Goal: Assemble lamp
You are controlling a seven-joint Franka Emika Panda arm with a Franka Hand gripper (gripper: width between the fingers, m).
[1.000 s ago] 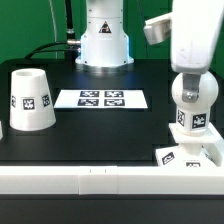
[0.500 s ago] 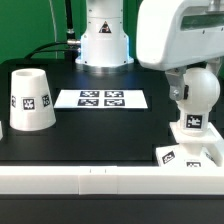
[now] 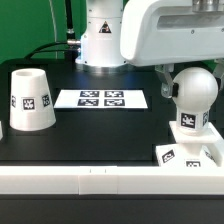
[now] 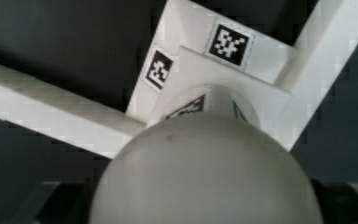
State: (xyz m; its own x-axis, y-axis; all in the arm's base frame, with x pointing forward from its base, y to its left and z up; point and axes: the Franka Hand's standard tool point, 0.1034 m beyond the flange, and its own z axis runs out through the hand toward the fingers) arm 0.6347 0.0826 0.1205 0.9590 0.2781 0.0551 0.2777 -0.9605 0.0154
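The marker board (image 3: 100, 99) is lying flat on the black table (image 3: 95, 130), and all places here are given from it. In the exterior view, the shade (image 3: 25, 98) is standing upright on its wide end, near the marker board, at the exterior view's left of it. One tag on its side is facing the camera. The shade is touching no other part.

The base (image 3: 190, 152) is lying flat, well apart from the marker board, at the exterior view's right of it and nearer to the camera. It is sitting close to the white rail (image 3: 100, 182) at the table's front edge. The bulb (image 3: 193, 90) is standing upright on the base, with its neck going down into the base and a tag showing on the neck.

The arm (image 3: 170, 35) is hanging over the bulb, and its big white housing is covering only part of the gripper. The jaws are clamped on the bulb.

In the wrist view, the round top of the bulb (image 4: 202, 170) is filling much of the picture, very near to the camera. Past it, the base (image 4: 229, 42) is showing its tags, and the fingers are not clear there.
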